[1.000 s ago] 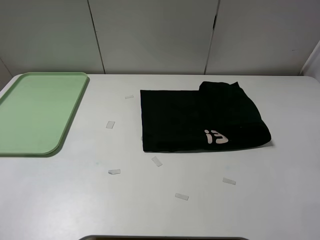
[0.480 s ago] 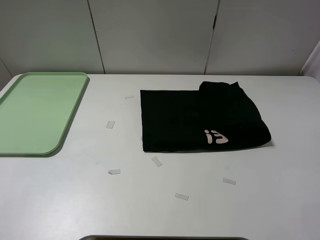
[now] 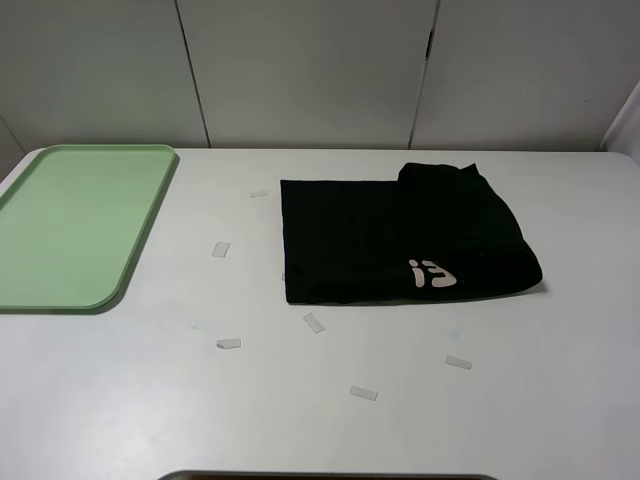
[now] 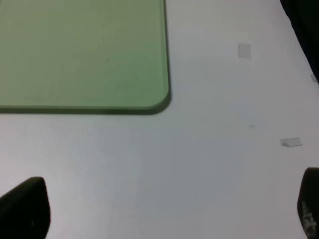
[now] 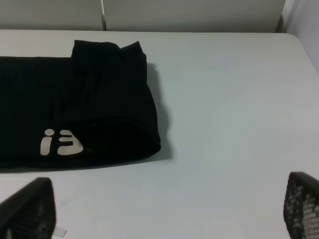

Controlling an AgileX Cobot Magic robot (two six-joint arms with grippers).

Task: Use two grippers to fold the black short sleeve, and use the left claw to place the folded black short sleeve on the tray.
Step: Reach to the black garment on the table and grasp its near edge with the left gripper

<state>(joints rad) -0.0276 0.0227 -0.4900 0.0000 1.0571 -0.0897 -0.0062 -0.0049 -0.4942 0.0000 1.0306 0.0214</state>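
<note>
1 black short sleeve (image 3: 400,245): lay on table (image 3: 560,410), seemingly part-folded. 1 tray (image 3: 70,220): sat leftward, suiting left gripper (image 4: 167,209) drop-off. Left gripper, right gripper (image 5: 164,206): gaped wide, empty.

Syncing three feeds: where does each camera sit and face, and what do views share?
Exterior high: mounted high, looking down on table, tray left, black short sleeve right; no arm shows.
Left wrist: on left arm, facing the tray's corner; left gripper open, fingertips showing.
Right wrist: on right arm, facing that garment's printed end; right gripper open, fingertips showing.
Shared: tray, exterior and left wrist; garment, exterior and right wrist.
</note>
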